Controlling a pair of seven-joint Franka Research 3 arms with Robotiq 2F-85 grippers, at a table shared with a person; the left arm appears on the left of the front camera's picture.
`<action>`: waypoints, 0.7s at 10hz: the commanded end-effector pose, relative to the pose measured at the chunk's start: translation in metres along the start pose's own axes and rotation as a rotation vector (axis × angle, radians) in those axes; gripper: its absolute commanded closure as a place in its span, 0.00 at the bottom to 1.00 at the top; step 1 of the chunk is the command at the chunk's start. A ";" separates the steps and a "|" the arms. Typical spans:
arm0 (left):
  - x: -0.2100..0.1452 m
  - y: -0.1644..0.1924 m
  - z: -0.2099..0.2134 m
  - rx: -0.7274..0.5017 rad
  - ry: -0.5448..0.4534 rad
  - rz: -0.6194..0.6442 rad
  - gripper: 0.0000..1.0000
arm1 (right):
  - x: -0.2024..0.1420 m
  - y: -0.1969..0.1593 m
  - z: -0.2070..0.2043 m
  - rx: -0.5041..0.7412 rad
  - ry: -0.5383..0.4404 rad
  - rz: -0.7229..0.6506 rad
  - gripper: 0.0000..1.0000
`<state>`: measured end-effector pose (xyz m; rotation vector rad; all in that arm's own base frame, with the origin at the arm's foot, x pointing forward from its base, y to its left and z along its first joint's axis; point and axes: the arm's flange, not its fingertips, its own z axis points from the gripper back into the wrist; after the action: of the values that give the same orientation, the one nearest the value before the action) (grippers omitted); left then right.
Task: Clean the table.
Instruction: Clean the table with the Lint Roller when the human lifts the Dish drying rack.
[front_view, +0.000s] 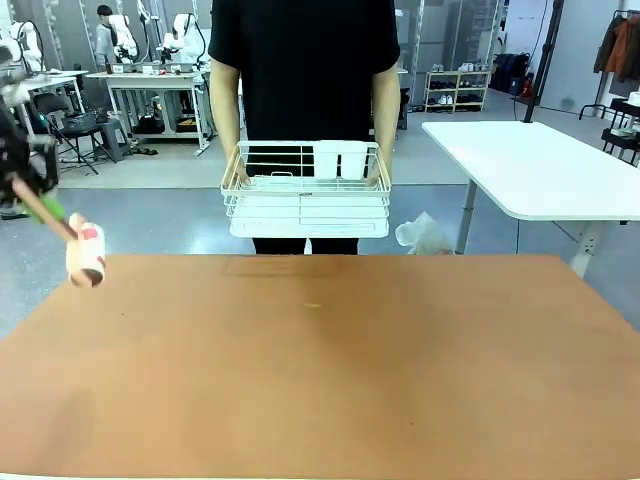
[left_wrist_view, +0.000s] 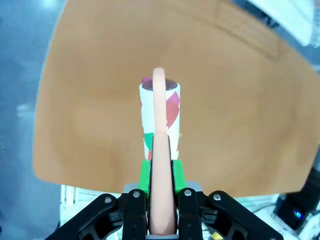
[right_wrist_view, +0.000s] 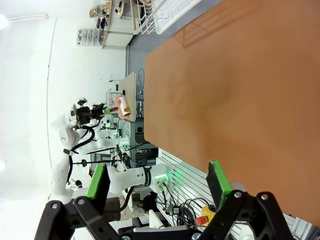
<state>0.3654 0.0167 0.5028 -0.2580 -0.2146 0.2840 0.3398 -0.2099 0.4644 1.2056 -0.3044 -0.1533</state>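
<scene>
My left gripper (left_wrist_view: 161, 192) clenches a lint roller (front_view: 86, 253) at nine o'clock, held clear above the table (front_view: 320, 370), ready to sweep. The person holds the wire rack (front_view: 306, 190) at twelve; my right gripper (right_wrist_view: 159, 184) hangs released, idle.

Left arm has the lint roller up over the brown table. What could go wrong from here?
1. The left gripper pinches only the end of the peach-handled lint roller; pressing down could lever the handle between the green pads.
2. The roller hangs near the reddish-brown table's left edge, so a stroke might run off it.
3. A person holds a white wire rack at the far edge; a long sweep could reach it.
</scene>
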 end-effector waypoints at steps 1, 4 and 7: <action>0.040 -0.027 -0.016 -0.049 0.043 -0.101 0.79 | -0.002 0.002 0.000 0.012 -0.005 0.021 0.00; 0.000 0.000 0.000 0.000 0.000 0.000 0.79 | -0.002 0.002 0.000 0.012 -0.005 0.021 0.00; 0.000 0.000 0.000 0.000 0.000 0.000 0.79 | -0.002 0.002 0.000 0.012 -0.005 0.021 0.00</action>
<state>0.3694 0.0195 0.5027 -0.2621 -0.2232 0.2659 0.3399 -0.2100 0.4643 1.2054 -0.3050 -0.1520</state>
